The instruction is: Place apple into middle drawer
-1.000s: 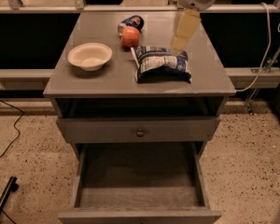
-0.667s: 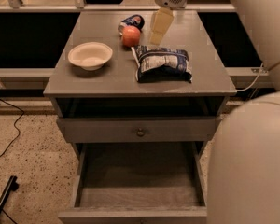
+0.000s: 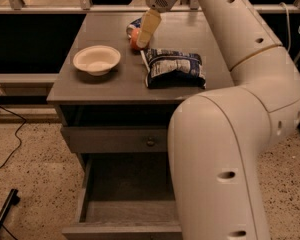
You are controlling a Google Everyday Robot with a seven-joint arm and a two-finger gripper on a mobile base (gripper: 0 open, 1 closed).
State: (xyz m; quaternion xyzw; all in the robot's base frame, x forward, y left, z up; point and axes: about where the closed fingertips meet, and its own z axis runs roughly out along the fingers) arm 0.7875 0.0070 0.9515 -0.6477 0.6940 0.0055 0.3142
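The apple point(image 3: 134, 40), red-orange, sits on the far middle of the grey cabinet top point(image 3: 110, 84), half hidden behind my gripper. My gripper point(image 3: 143, 40) hangs down from the top of the camera view and reaches the apple on its right side. The middle drawer point(image 3: 125, 199) is pulled open low at the front, with tall grey side walls and a bare plank floor. Nothing lies in the part that shows. My arm hides its right part.
A white bowl point(image 3: 96, 59) stands at the left of the top. A blue-and-white snack bag point(image 3: 175, 68) lies right of the apple. A blue soda can point(image 3: 134, 23) lies just behind the apple. A shut drawer front with a round knob point(image 3: 150, 141) is above the open drawer. My arm point(image 3: 225, 149) fills the right side.
My gripper has moved left and down from the top's back right to the apple. My arm has swung into the right side of the view.
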